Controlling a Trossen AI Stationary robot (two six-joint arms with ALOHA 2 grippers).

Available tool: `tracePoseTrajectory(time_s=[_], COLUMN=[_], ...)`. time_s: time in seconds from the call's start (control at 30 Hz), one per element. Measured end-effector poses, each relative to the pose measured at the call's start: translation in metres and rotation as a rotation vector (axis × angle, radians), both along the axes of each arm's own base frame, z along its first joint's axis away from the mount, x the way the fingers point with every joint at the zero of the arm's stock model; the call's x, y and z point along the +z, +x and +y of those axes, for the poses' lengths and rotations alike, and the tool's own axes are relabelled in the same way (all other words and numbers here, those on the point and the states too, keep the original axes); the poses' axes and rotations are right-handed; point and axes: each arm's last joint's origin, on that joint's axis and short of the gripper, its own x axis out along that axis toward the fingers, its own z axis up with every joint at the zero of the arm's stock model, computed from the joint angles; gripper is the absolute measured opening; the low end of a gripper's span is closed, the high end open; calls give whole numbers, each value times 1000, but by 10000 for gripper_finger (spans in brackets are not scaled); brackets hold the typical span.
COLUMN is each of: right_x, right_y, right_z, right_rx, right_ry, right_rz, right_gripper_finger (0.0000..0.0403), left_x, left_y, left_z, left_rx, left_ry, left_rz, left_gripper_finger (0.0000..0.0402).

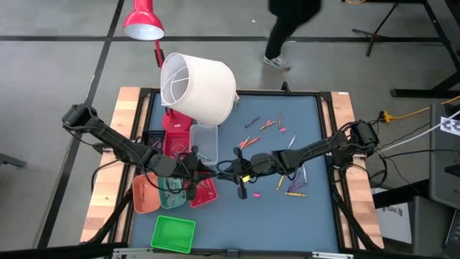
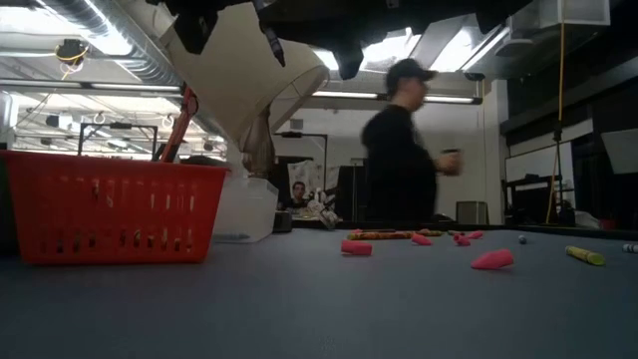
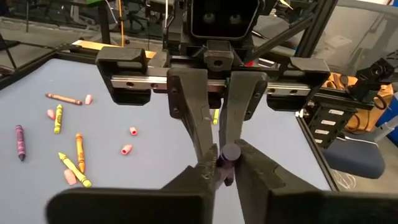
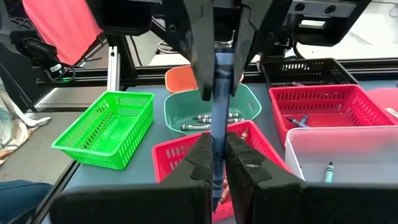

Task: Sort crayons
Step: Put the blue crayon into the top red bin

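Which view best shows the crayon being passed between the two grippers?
The right wrist view: the blue crayon runs full length from the right gripper up into the left gripper. The left wrist view shows only its end between both grippers. High view hides it among the grippers; low view misses it.

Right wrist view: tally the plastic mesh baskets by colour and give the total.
Green plastic mesh basket: 1
Red plastic mesh baskets: 2
Black plastic mesh basket: 1
Total: 4
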Motion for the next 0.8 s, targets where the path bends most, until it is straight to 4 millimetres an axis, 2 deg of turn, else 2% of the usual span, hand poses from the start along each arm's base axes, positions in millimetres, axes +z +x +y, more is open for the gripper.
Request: tracePoseTrajectory(time_s=[0.1, 0.23, 0.47, 0.6, 0.8], right_x=[0, 0, -1, -8, -22], right_y=[0, 0, 0, -3, -11], right_z=[0, 0, 0, 0, -2], right_rx=[0, 0, 8, 19, 1], right_ry=[1, 1, 0, 23, 17], right_rz=[1, 1, 12, 92, 274], right_gripper_finger=[21, 33, 111, 133, 135], left_x=[0, 0, -1, 2, 9], left_y=[0, 0, -1, -7, -28], left_z=[0, 0, 0, 3, 11], left_rx=[1, 3, 9, 15, 27], left_ry=[0, -7, -33, -94, -176], left_rz=[0, 0, 10, 38, 129], left_gripper_finger=[10, 10, 13, 13, 14])
